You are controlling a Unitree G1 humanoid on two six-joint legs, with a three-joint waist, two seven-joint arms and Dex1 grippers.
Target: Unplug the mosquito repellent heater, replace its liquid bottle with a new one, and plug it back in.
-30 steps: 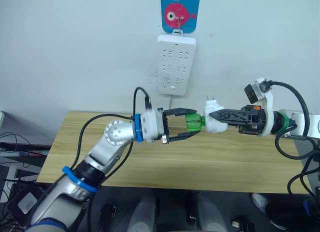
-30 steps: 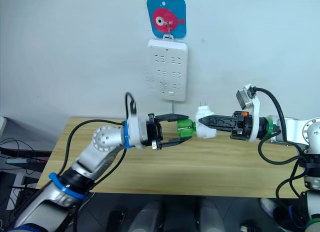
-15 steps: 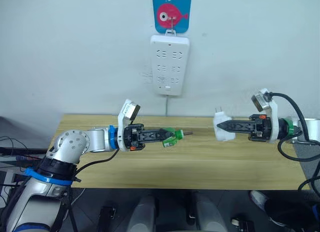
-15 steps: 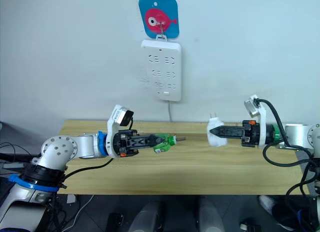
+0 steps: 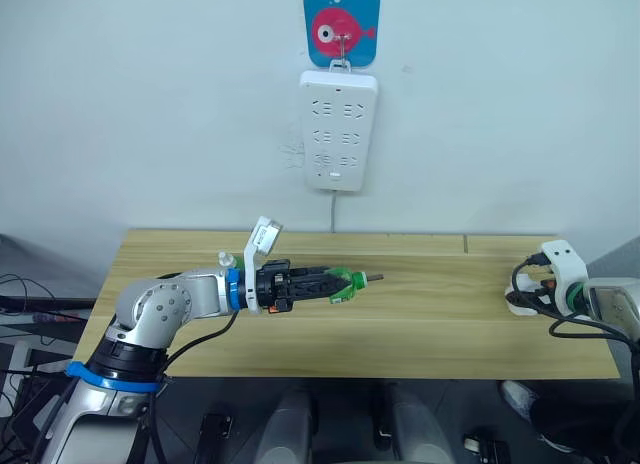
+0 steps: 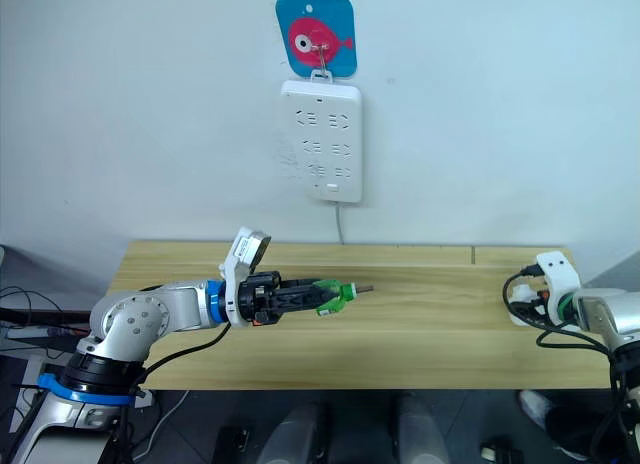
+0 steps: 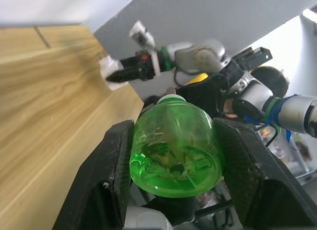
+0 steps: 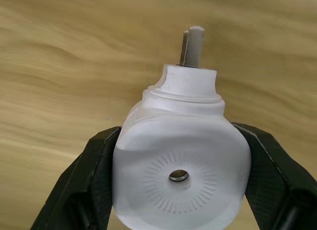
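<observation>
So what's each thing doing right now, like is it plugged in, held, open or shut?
Small white rounded mosquito repellent heater: unplugged, no bottle in it, gripped over the table.
Green see-through liquid bottle: out of the heater, lying sideways in the grip.
Long white power strip: hanging on the wall, nothing plugged in.
Left gripper: shut on the bottle.
Right gripper: shut on the heater.

**Where things sit on the counter**

I have the counter (image 5: 420, 324) running left to right below the far wall. On that wall, above the counter's middle, hangs the power strip (image 5: 339, 130). My left gripper (image 5: 340, 285) holds the bottle (image 5: 343, 283) over the counter, left of centre. The heater (image 8: 181, 170) is in my right gripper (image 8: 181, 180) over the counter's right end, well apart from the bottle.
</observation>
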